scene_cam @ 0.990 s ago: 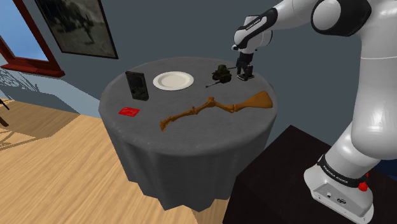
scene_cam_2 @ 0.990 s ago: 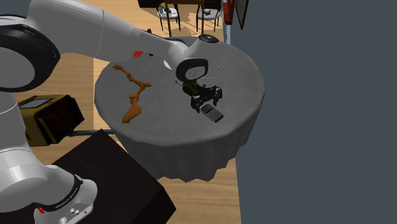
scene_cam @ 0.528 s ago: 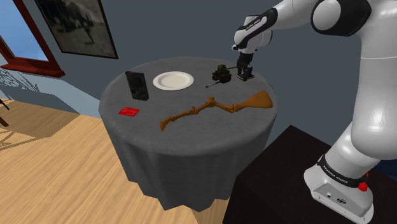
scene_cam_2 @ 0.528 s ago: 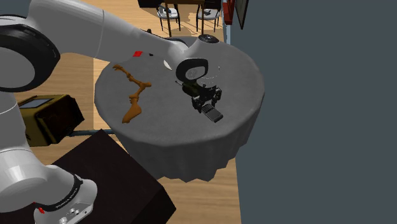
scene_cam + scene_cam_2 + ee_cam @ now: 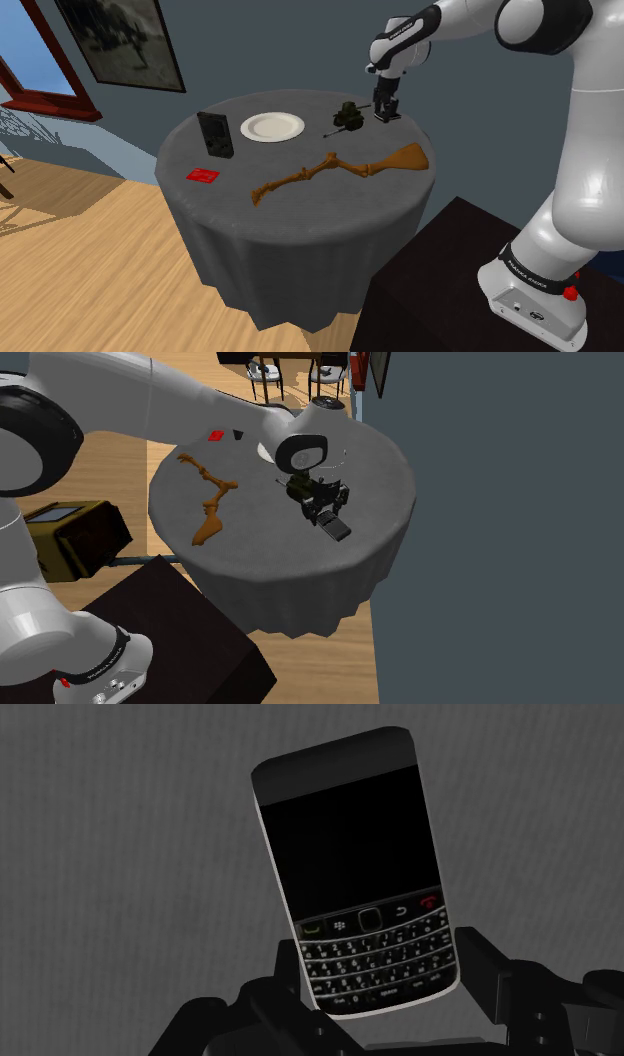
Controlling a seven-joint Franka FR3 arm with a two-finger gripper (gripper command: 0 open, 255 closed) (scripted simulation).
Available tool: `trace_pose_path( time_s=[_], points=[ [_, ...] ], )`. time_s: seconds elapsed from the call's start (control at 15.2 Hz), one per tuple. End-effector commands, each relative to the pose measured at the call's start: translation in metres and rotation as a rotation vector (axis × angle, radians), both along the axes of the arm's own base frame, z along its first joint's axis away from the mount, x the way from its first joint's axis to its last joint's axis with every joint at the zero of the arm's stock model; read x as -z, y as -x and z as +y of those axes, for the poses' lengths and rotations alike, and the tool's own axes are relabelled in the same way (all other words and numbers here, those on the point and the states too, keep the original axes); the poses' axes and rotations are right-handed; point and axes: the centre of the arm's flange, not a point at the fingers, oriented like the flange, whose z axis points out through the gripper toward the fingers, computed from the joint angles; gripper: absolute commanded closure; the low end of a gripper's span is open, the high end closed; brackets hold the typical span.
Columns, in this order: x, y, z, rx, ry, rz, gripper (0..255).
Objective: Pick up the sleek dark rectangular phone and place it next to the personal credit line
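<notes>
**Ann:** Jaws pinching the phone (image 5: 350, 854), one black side pressed on each edge of its keypad end, and the dark screen pokes out beyond them over grey cloth!

**Bo:** One phone, then. Where is it in the shoulder view?

**Ann:** Far right of the round counter (image 5: 300, 225), under the white arm (image 5: 470, 20), just beside a small dark green toy tank (image 5: 348, 116). Whether its free end touches the cloth, I cannot tell.

**Bo:** Let me count the rest. One white plate (image 5: 272, 126) at the back, one tank, and one long brown piece (image 5: 340, 168) like a jointed stick with a broad butt, lying across the middle.

**Ann:** And on the shoulder view's left, one red card (image 5: 203, 176) flat on the cloth, with one dark upright slab (image 5: 215, 135) just behind it.

**Bo:** So card and phone are well apart, with the plate and the brown piece between them.

**Ann:** Correct, six things on that counter, one of each. In the second exterior view the phone hangs tilted below the jaws, over the counter's half nearer the blue-grey wall (image 5: 500, 552).

**Bo:** The card shows there too, a red speck at the far rim, with the dark slab beside it.

**Ann:** Beyond the counter, two chairs (image 5: 265, 374) on the wooden floor (image 5: 110, 477), and one olive box (image 5: 75, 532) beside the black stand (image 5: 190, 642).

**Bo:** One framed picture (image 5: 120, 40) on the wall, at the shoulder view's upper left.
</notes>
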Motion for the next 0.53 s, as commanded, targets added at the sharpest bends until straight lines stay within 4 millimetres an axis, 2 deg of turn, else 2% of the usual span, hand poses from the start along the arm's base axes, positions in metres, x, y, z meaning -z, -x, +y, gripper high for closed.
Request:
trace_pose_path(
  time_s=[0.0,0.46],
  points=[
    [-0.011,-0.001,0.0,0.0,0.0,0.0,255],
    [-0.047,-0.001,0.0,0.0,0.0,0.0,255]
  ],
)
